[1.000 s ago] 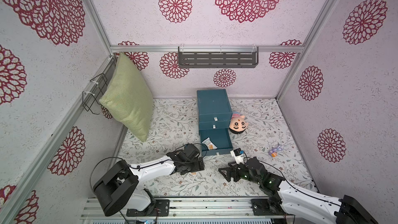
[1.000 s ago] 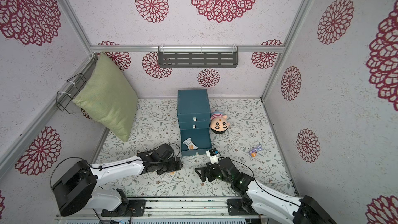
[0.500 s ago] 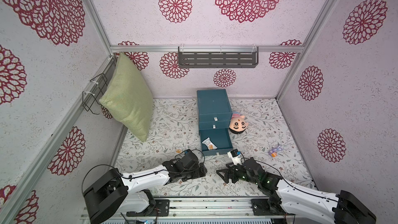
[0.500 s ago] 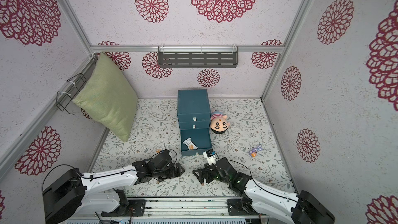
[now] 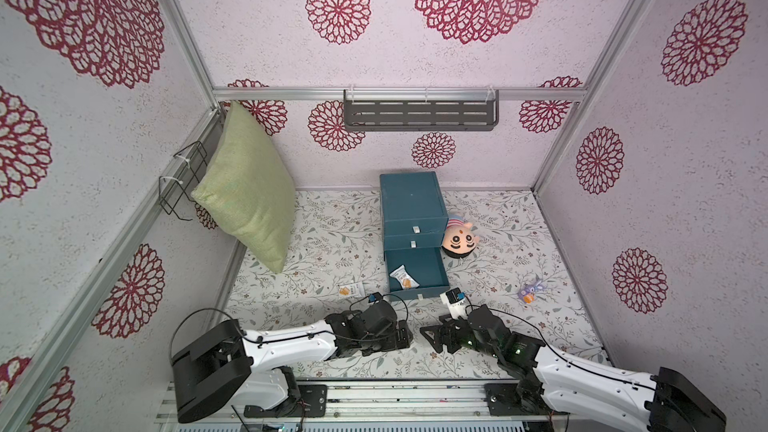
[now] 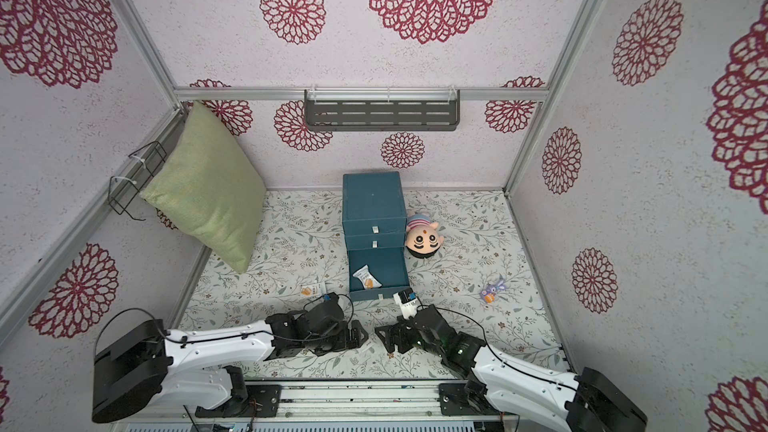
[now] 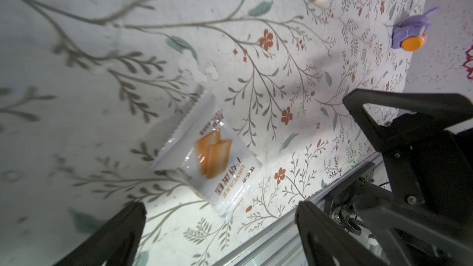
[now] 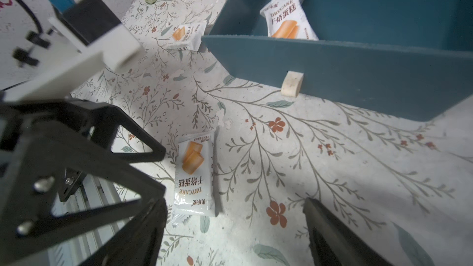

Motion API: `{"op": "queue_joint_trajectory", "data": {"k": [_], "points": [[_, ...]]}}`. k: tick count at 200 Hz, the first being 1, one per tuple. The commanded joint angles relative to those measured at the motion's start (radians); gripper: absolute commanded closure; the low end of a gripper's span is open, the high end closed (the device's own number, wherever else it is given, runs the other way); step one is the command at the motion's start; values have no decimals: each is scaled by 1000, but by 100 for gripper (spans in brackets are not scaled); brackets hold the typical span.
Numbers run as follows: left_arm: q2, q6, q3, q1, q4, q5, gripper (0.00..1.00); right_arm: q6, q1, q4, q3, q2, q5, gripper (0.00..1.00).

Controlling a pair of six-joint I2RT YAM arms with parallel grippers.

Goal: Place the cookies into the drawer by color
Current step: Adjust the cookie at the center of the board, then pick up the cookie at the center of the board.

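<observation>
Only one packet (image 5: 402, 277) is in the drawer (image 5: 417, 292) so far. Side packet (image 5: 350, 289) and front packet (image 7: 208, 153) are left on the tabletop (image 5: 324, 243). Left claw (image 7: 220, 205) and right claw (image 8: 234, 200) gape empty.

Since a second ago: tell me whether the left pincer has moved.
Yes. In a top view the left pincer has drawn back from the drawer, toward the rail.

Three white cookies (image 8: 286, 14) (image 8: 188, 34) (image 8: 194, 175), one drawer (image 5: 409, 197), one plush head (image 5: 459, 241), one purple figure (image 5: 528, 293)
</observation>
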Motion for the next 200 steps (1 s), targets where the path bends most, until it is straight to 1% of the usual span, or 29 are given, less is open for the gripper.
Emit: {"op": "queue_joint_trajectory", "data": {"k": [1, 30, 54, 76, 92, 98, 115, 153, 193, 200], "points": [[-120, 37, -18, 68, -157, -69, 3, -49, 30, -40, 56, 11, 81, 11], [-228, 93, -25, 189, -264, -64, 3, -100, 103, -47, 105, 84, 137, 11], [-273, 145, -6, 291, -351, -75, 3, -145, 183, -77, 171, 184, 204, 11], [-299, 181, -3, 368, -363, -84, 3, -177, 254, -89, 233, 281, 259, 11], [-303, 187, 1, 408, -361, -100, 3, -191, 277, -88, 272, 352, 271, 11], [-300, 187, 2, 417, -360, -105, 3, -194, 313, -89, 287, 379, 274, 11], [-295, 190, 3, 434, -362, -130, 3, -199, 343, -100, 326, 440, 294, 11], [-312, 170, -33, 439, -334, -143, 3, -190, 358, -163, 390, 542, 331, 17], [-358, 149, -77, 440, -322, -163, 3, -175, 363, -191, 414, 592, 350, 27], [-364, 150, -77, 441, -326, -169, 3, -174, 363, -191, 416, 597, 352, 27]]}}
